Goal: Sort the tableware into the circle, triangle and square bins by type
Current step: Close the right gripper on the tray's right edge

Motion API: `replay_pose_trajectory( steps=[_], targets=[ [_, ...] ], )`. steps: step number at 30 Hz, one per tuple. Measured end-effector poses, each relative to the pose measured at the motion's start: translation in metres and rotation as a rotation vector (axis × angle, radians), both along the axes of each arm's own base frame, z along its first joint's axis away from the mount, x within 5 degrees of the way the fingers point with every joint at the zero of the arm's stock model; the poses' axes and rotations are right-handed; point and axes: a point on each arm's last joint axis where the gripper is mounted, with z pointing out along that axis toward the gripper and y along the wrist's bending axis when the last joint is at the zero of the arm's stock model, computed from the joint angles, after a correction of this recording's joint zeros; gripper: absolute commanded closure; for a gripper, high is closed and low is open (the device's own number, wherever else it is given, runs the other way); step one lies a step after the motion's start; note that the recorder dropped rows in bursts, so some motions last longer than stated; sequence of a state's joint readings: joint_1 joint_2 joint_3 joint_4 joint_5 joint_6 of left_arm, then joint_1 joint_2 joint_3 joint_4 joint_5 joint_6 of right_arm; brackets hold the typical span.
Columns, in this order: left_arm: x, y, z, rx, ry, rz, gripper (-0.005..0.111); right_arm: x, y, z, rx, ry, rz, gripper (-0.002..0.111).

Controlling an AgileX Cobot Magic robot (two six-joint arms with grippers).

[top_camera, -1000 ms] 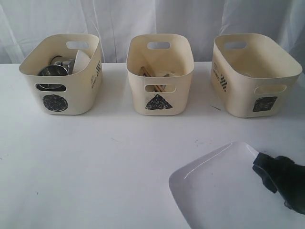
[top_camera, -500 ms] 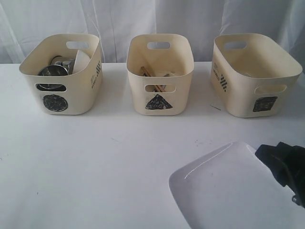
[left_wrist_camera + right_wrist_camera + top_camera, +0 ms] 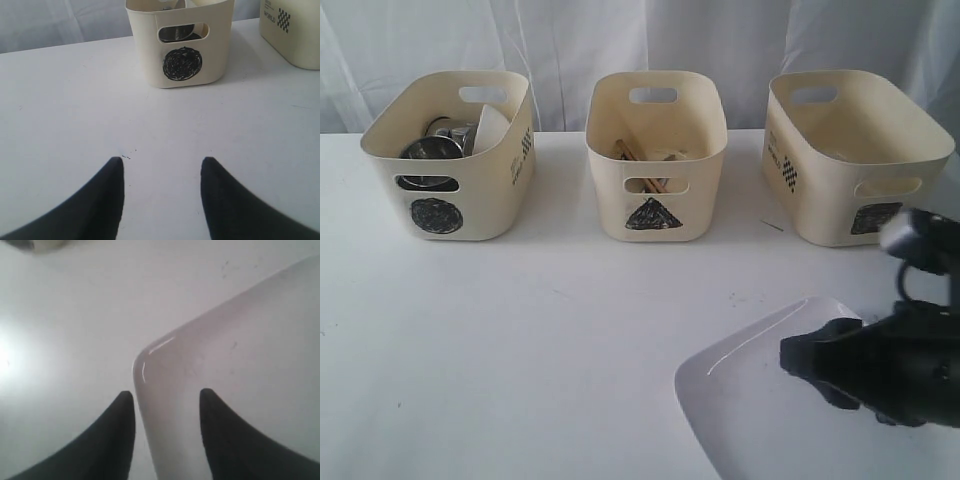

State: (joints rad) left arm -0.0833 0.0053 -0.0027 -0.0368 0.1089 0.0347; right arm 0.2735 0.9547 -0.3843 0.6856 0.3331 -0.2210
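Right fingers [image 3: 215,420] stand apart and grip nothing. They hover well above the plate [image 3: 745,400]. Neither tip touches the plate. The plate, white and rectangular, lies at about 5 o'clock on the worktop, partly cut off by the frame edge. The black right arm reaches over it from 3 o'clock.

The left fingers [image 3: 110,200] are also spread wide and empty, above bare worktop, pointing toward the circle bin [image 3: 490,205]. That bin sits at 10 o'clock and holds steelware [image 3: 428,150] and a white bowl [image 3: 492,125]. The triangle bin [image 3: 705,200] stands at 12 o'clock with chopsticks [image 3: 626,152] inside. The square bin [image 3: 825,205] is at 2 o'clock; what it holds I cannot tell. The three bins stand well apart in a row before a white curtain [image 3: 570,40].
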Motion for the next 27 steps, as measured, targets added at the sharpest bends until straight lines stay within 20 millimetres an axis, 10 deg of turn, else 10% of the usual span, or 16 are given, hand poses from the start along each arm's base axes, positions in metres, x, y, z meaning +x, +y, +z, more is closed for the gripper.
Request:
replay_pose_trajectory(
  steps=[17,27],
  targets=[
    [0.0,0.0,0.0,0.0,0.0,0.0,0.054,0.096,0.038,0.026,-0.403,0.229,0.424,0.054],
    [0.0,0.0,0.0,0.0,0.0,0.0,0.054,0.119,0.011,0.012,-0.821,0.374,0.427,0.054]
  ],
)
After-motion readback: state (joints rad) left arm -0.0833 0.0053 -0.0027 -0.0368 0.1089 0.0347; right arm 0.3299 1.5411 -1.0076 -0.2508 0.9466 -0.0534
